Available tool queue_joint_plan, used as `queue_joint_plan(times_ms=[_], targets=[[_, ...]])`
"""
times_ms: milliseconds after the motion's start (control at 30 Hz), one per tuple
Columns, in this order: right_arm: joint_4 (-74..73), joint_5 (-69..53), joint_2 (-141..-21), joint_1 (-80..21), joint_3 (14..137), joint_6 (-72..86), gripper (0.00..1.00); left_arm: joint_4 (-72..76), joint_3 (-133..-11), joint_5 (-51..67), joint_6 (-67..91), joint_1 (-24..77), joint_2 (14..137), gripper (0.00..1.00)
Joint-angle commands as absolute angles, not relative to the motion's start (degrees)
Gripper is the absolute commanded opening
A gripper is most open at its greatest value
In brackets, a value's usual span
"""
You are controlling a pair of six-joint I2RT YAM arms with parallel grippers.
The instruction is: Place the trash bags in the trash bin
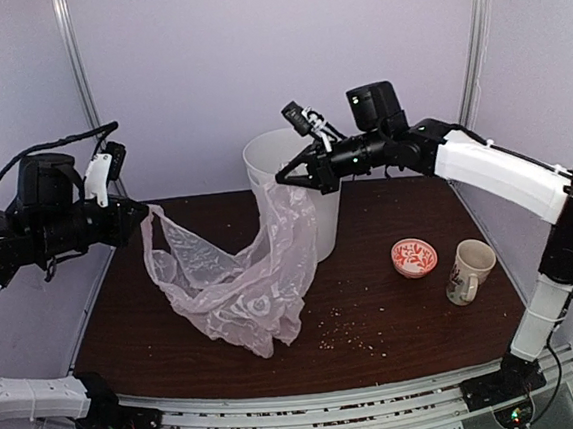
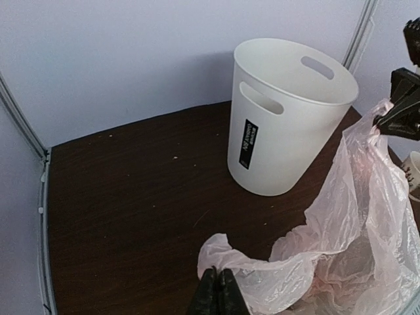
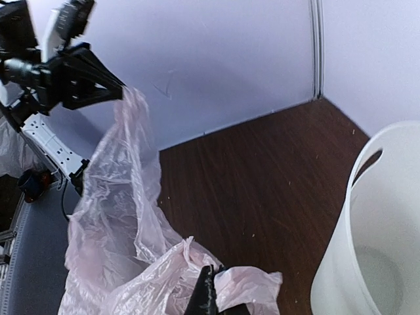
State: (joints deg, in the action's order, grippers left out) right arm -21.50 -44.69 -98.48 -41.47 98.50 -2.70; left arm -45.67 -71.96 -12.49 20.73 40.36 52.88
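Holding the trash bag [image 1: 242,279] stretched between our two arms, we have each hand pinched fully closed on a fold of its thin pink plastic. Our left hand [image 1: 144,215] grips one end high over the left side of the table [image 1: 406,314]. Our right hand [image 1: 281,178] grips the other end just in front of the rim of the trash bin [image 1: 261,156]. The bag sags between them in a crinkled swag, wholly outside the bin, its lowest folds down near the table; we cannot tell whether they touch it. The white bin stands upright toward the back of the table. To its right sit a small red-patterned bowl [image 1: 414,258] and a mug [image 1: 469,271], close together, with crumbs [image 1: 358,341] scattered on the wood nearer us.
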Motion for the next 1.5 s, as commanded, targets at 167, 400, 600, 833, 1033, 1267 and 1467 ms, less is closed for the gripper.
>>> queue_joint_plan(times_ms=[167, 400, 600, 833, 1033, 1267, 1467], targets=[[-29.32, -36.82, -117.00, -42.15, 121.99, 1.83, 0.00, -38.12, -77.56, -31.81, 13.88, 37.42, 61.25, 0.00], [-25.79, -29.65, -118.55, -41.22, 143.86, -2.56, 0.00, -36.43, -106.19, -33.98, 6.39, 35.97, 72.60, 0.00], [-30.40, -34.40, -113.12, -41.43, 151.43, -10.56, 0.00, -26.22, -108.36, -20.30, -0.91, 35.97, 66.74, 0.00], [-24.09, -24.70, -100.10, -46.74, 103.71, -18.00, 0.00, -25.03, -65.21, -14.73, 11.87, 35.96, 48.73, 0.00], [-27.39, -30.66, -91.19, -49.06, 80.92, -23.53, 0.00, -29.97, -49.90, -0.34, 21.23, 36.04, 39.47, 0.00], [-35.05, -47.03, -81.58, -50.07, 89.67, -23.57, 0.00, -34.14, -69.08, 1.03, 17.15, 36.01, 37.56, 0.00], [-29.02, -46.68, -83.77, -46.38, 97.96, -13.93, 0.00, -35.66, -74.57, -1.64, 14.88, 36.00, 41.70, 0.00]])
